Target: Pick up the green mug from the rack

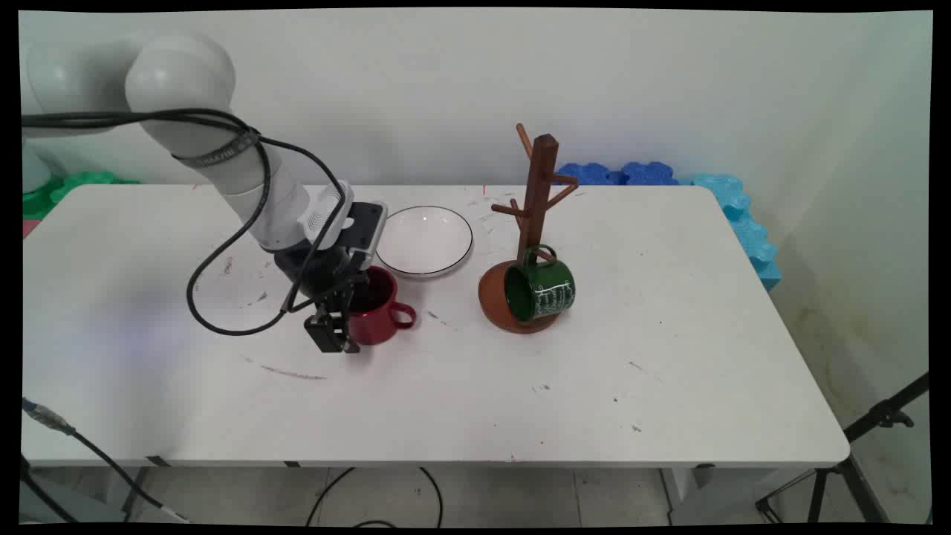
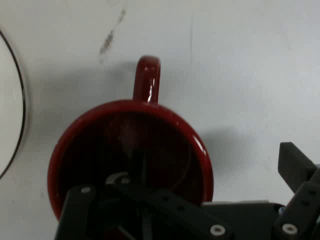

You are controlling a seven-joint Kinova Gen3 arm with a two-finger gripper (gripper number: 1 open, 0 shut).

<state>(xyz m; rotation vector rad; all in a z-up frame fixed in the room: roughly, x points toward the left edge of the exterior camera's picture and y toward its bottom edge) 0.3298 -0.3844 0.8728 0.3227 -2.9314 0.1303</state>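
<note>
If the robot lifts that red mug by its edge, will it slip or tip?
The red mug looks stiff and glossy, so probably slippery. Held by one wall, it might tilt toward its handle. It stands upright on a flat base, so a push would likely slide it.

The white arm reaches in from the upper left and bends steeply downward, black cables looping off its forearm. Its black gripper hangs low near the worktop, fingers spread apart (one finger shows clearly in the hand view).
</note>
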